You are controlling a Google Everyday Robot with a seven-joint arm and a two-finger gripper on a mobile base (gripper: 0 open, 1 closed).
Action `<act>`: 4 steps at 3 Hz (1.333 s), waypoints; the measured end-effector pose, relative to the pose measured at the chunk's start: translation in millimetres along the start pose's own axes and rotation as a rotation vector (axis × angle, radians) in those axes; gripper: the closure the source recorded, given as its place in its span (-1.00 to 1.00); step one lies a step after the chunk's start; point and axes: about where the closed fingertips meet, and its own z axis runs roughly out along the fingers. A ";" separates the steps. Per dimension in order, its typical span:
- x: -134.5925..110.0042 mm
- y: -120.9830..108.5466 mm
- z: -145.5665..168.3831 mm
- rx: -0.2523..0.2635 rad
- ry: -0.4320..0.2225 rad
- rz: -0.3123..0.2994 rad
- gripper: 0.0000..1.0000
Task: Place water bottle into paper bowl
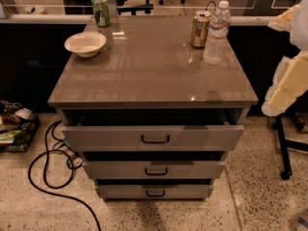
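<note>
The water bottle is clear and ribbed with a white cap. It stands upright at the back right of the brown cabinet top. The paper bowl is a shallow cream-white bowl at the back left of the top, and nothing shows inside it. My gripper is at the frame's right edge, off the cabinet's right side and well right of the bottle. Its cream-white fingers are open. It holds nothing that I can see.
An orange-brown can stands right next to the bottle on its left. A green can stands behind the bowl. The three drawers are pulled partly out. A black cable lies on the floor at the left.
</note>
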 end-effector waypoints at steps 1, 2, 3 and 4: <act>8.0 -38.4 6.2 0.066 -0.162 0.087 -1.00; 15.7 -63.3 15.2 0.098 -0.335 0.189 -1.00; 21.3 -76.8 18.1 0.137 -0.493 0.276 -1.00; 16.4 -77.2 13.9 0.138 -0.515 0.285 -1.00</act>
